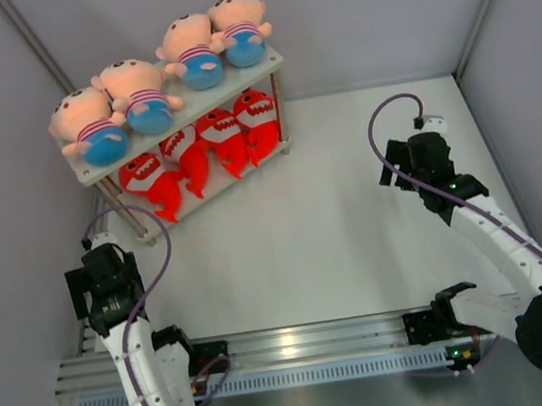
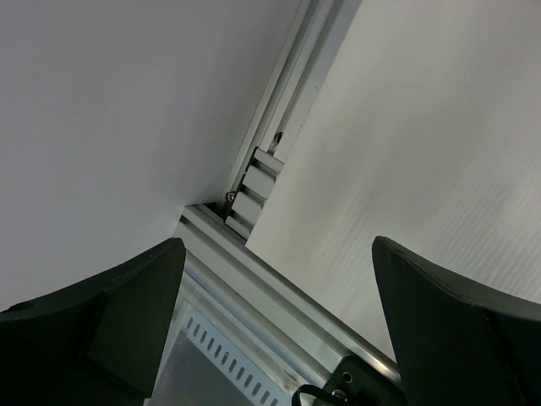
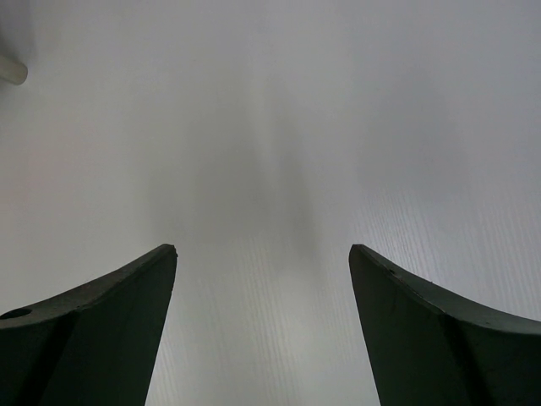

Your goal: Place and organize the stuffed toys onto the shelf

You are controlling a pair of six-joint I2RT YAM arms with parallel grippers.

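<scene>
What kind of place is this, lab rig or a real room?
Most likely a lab robot cell, not a lived-in room: plain white panel walls box in a white table, an aluminium rail runs along its near edge, and the only furnishing is a small shelf of plush toys.

Text check | top view: nothing readable | left wrist: nothing readable | right wrist: nothing readable | no labels or numbers

Pairs white links (image 1: 499,244) with black joint housings (image 1: 108,281), trails thin purple cables (image 1: 372,143), ends in dark, matte, tapering fingers (image 3: 93,338).
</scene>
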